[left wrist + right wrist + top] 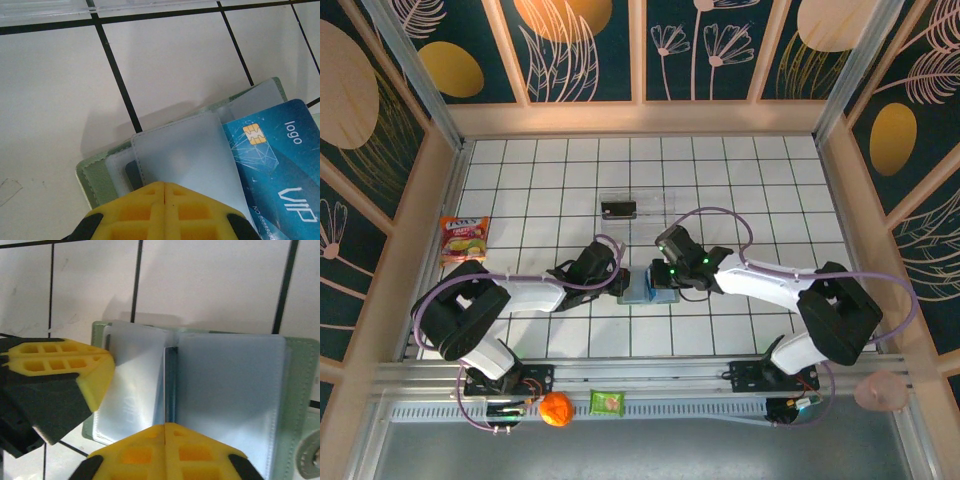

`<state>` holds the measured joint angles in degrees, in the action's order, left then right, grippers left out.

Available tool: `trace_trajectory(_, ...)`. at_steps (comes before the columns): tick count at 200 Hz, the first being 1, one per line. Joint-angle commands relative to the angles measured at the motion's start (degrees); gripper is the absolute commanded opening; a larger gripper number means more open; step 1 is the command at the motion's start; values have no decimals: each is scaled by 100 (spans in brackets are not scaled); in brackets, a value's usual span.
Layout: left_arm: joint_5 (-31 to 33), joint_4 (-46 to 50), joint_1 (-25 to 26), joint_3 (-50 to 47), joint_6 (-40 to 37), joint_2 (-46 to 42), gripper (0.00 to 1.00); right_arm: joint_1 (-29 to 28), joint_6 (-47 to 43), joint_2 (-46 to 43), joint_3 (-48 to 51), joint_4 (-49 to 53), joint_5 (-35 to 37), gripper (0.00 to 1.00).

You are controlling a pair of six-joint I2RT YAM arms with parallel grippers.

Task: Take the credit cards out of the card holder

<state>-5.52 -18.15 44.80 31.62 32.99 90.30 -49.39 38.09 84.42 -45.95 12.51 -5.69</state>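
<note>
Blue credit card [280,170] looked thin, stiff, slick; you needed pinch at exposed end. L hand [164,187] & R hand [165,429] closed, tips over card holder [300,390].

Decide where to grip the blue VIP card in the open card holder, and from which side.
Pinch the blue VIP card by its uncovered end near the chip, coming from the side away from the frosted pocket. It stands up from the card holder with its other edge apparently under that pocket, so an edge-on approach looks best.
</note>
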Motion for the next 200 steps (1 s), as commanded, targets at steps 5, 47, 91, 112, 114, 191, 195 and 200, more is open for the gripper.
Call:
trace_trajectory(5,-46,466,12,11,-92,128,0,61,57,118,62,-234,-285,15)
trace_trajectory(47,-63,423,9,18,-83,162,0,136,75,130,156,-244,-282,20)
trace_trajectory(91,-63,442,11,11,-72,121,0,232,-50,215,122,-87,-203,9)
trace_trajectory(112,-65,471,11,46,-89,119,0,245,-135,71,139,-66,-146,0)
trace_trajectory(114,-64,473,12,46,-95,119,0,247,-146,49,139,-72,-137,0)
trace_trajectory(191,-54,667,7,311,-173,-78,0,499,-1231,-1318,393,-218,210,0)
trace_trajectory(195,-59,679,9,338,-159,-122,0,521,-1306,-1358,380,-246,252,0)
trace_trajectory(200,-55,711,12,364,-146,-198,4,538,-1406,-1397,362,-278,313,0)
